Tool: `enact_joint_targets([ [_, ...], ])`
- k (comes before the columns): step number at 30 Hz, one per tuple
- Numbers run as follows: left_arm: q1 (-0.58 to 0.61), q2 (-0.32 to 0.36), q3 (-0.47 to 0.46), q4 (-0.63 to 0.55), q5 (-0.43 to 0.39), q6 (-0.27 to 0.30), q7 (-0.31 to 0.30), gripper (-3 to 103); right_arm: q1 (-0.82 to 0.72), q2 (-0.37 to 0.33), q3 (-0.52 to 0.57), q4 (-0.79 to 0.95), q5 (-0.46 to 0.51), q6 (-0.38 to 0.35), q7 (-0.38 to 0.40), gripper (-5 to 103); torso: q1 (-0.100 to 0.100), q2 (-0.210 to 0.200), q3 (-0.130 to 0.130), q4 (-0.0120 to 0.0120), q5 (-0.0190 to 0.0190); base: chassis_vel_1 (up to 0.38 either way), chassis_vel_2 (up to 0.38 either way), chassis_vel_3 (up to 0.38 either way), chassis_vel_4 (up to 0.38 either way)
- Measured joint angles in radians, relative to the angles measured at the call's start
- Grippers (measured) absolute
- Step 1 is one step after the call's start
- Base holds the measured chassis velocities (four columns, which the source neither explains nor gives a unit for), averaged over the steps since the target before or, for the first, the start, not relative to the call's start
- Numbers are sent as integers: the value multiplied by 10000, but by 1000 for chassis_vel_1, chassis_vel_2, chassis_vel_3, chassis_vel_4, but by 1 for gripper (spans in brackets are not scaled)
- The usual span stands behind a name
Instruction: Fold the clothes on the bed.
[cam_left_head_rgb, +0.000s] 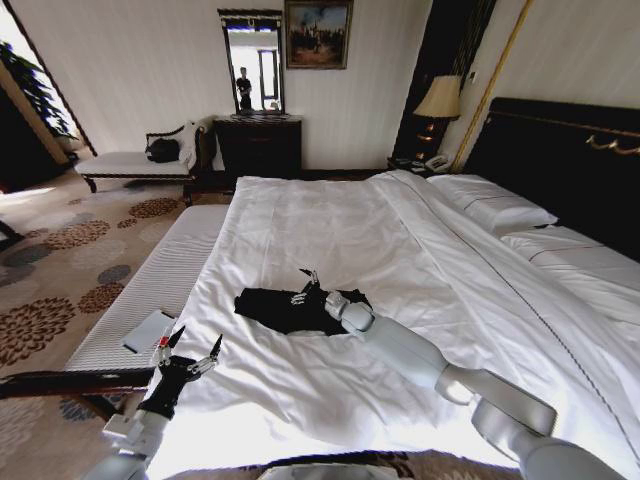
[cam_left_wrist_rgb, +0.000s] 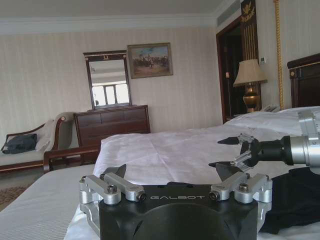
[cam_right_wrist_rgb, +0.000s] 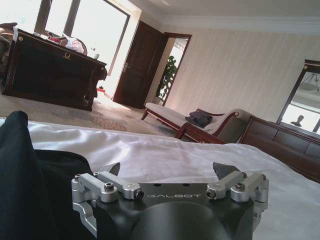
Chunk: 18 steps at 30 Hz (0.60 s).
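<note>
While right gripper (cam_left_head_rgb: 304, 285) hovers over clothes (cam_left_head_rgb: 285, 308) (fingers (cam_right_wrist_rgb: 109, 169) spread) | left gripper (cam_left_head_rgb: 187, 348) released

place: hotel-style bedroom | centre: large bed (cam_left_head_rgb: 330, 230) with white sheets, dark headboard (cam_left_head_rgb: 560, 150) at right | upper centre: dresser (cam_left_head_rgb: 258, 145), mirror (cam_left_head_rgb: 252, 62), framed painting (cam_left_head_rgb: 318, 33) | upper right: bedside lamp (cam_left_head_rgb: 438, 100) | left: patterned carpet (cam_left_head_rgb: 60, 260), cushioned chaise (cam_left_head_rgb: 135, 162)

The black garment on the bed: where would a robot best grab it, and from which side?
Probably at an outer edge of the black garment, pinching from above. It lies bunched and low on the bed, so only raised folds give purchase. The right gripper, open, hovers over its far edge; the left gripper waits at the bed's near-left edge.
</note>
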<state>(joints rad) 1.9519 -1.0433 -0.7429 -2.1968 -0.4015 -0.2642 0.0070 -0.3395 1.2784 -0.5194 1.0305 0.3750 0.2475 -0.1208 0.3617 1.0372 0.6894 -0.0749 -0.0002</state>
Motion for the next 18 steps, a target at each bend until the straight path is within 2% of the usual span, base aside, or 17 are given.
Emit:
enact_joint_targets([
  [5,-1,0,0,0,0,-2,-1,100,439,1019,-354,-1390,-163,162,-147,100,1,0,0,-9,-1,0,0,0,0],
  [8,0,0,0,0,0,-2,-1,100,307,1323,-547,-1545,-531,189,-166,100,0,0,0,-7,0,0,0,0,0],
  [12,0,0,0,0,0,-2,-1,100,-112,1307,-814,-1272,-1122,239,-158,100,0,0,0,-9,0,0,0,0,0],
  [18,-1,-1,0,0,0,-2,-1,100,-622,1014,-1053,-199,-1309,87,46,100,0,1,-1,-11,1,0,0,0,0],
])
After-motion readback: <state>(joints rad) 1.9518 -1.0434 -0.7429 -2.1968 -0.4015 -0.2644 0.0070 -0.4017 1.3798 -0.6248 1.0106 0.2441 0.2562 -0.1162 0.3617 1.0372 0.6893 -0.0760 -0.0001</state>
